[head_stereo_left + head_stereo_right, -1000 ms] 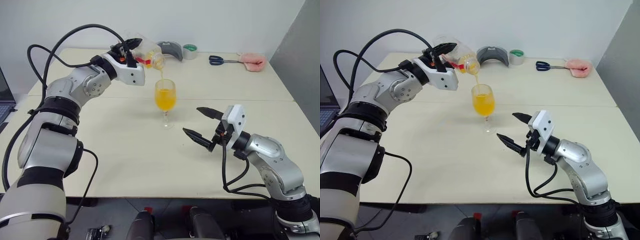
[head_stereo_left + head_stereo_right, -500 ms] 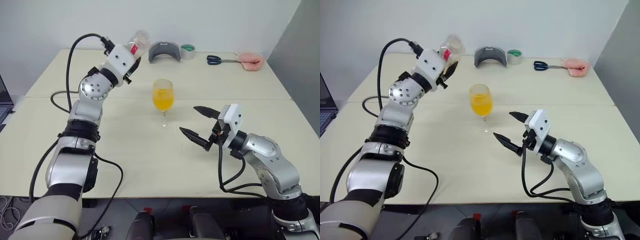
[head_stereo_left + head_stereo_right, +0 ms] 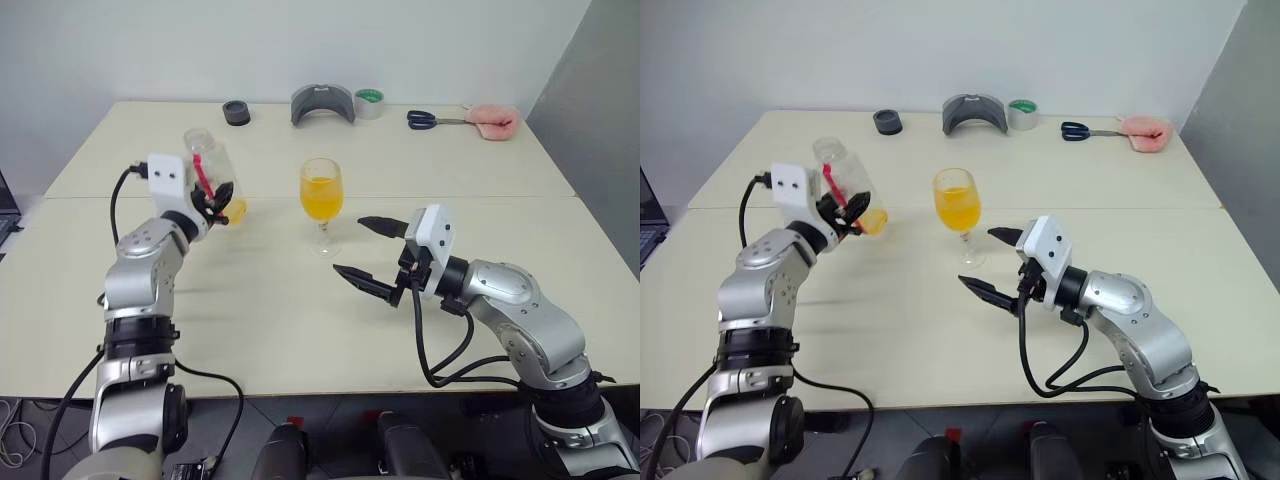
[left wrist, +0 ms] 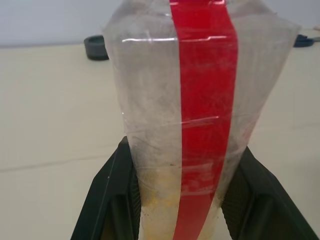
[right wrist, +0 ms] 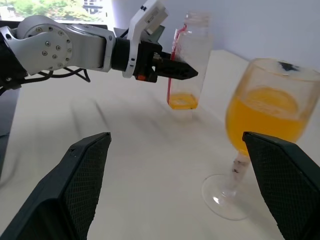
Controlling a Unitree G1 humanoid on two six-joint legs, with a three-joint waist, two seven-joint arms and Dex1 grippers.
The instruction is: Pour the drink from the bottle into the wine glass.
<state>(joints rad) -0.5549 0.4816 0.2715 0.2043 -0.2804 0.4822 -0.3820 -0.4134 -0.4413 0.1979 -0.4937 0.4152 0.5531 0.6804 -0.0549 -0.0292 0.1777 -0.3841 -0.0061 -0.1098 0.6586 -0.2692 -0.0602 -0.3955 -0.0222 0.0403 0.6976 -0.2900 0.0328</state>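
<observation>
The wine glass stands upright near the table's middle, its bowl about half full of the orange drink. To its left, my left gripper is shut on the lower part of the bottle, clear with a red strip, held upright and low over the table. A little drink lies in the bottle's bottom. Black fingers press both sides of the bottle. My right gripper stands open and empty just right of the glass's foot.
Along the table's far edge lie a black round object, a grey curved object, a green tape roll, scissors and a pink cloth. A seam runs across the table.
My left arm swung the bottle away from above the glass, turned it from tipped to upright and lowered it to the left. The pouring stream has stopped. My right gripper edged left towards the glass.
</observation>
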